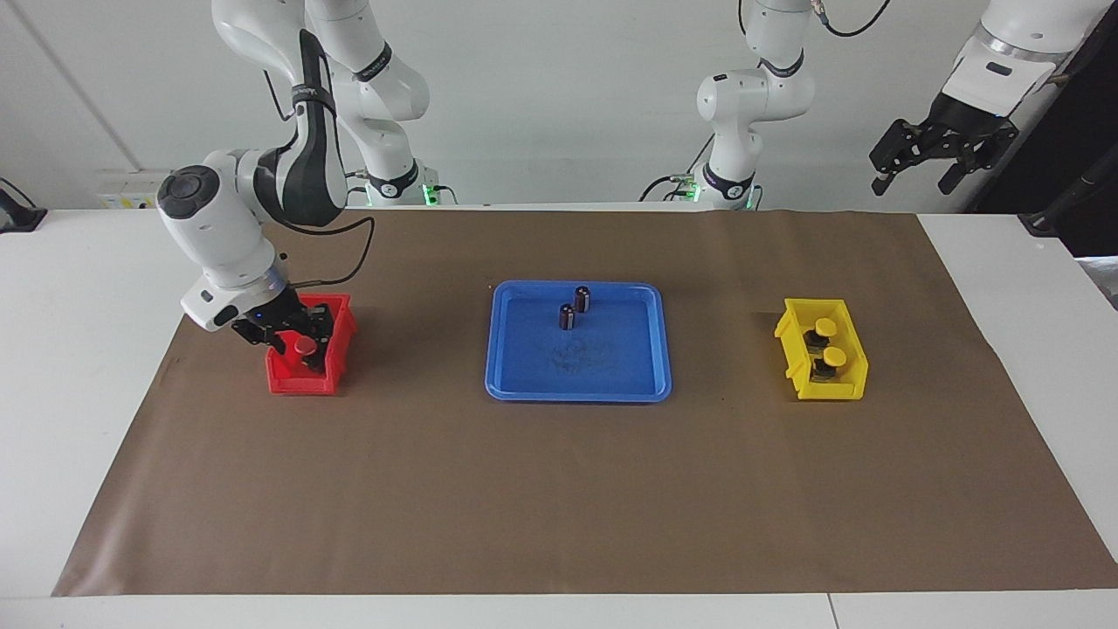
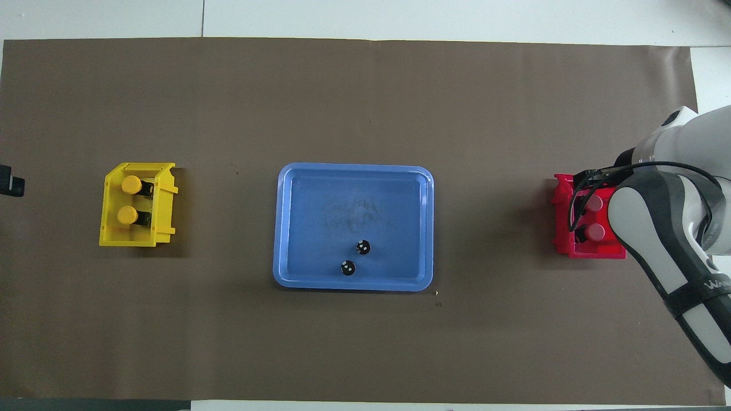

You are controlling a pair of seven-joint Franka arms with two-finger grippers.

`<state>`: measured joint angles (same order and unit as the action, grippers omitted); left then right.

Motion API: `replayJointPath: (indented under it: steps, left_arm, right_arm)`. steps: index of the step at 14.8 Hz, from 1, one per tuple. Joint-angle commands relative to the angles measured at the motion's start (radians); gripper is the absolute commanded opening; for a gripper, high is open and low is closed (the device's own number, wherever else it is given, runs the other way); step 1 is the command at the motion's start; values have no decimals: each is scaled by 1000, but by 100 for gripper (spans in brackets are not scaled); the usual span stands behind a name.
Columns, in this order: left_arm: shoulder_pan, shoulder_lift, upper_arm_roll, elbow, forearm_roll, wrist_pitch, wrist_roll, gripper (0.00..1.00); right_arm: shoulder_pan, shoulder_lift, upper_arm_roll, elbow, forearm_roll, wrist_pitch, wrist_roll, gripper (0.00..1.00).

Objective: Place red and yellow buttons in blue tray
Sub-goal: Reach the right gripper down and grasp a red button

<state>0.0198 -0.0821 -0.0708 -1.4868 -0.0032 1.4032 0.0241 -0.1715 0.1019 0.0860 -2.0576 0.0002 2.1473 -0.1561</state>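
Two red buttons (image 2: 595,204) (image 2: 595,231) sit in the small red bin (image 1: 297,381) at the right arm's end of the table. In the facing view only one red cap (image 1: 305,347) shows. My right gripper (image 1: 293,337) is down in the red bin with its fingers apart near that cap. Two yellow buttons (image 1: 825,327) (image 1: 834,355) sit in the small yellow bin (image 1: 830,391) at the left arm's end. The blue tray (image 1: 576,395) lies between the bins. My left gripper (image 1: 913,182) waits open, raised off the table's left arm end.
Two dark capless cylinders (image 1: 583,299) (image 1: 567,316) stand in the blue tray, on the side nearer to the robots. A brown mat (image 1: 559,507) covers the table. The right arm's forearm (image 2: 657,240) covers part of the red bin (image 2: 588,251) from above.
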Motion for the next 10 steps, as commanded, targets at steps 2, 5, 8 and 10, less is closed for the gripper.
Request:
replayJointPath:
  steps: [2,5,8,10]
  left_arm:
    - [3,-33,0,-32,-17,-6,8,100]
    - [3,-33,-1,-32,-17,-6,7,100]
    - [5,-33,0,-32,-17,-6,8,100]
    - [9,-33,0,-32,-17,-6,5,100]
  right_arm:
    - [-36,-22,9,-52,14,29,-53,68]
    - [-37,-25,9,-62,14,39,-54,68]
    - [-36,-31,9,-91,14,71,-54,67]
    - [-37,-36,9,-107,14,83,-54,67]
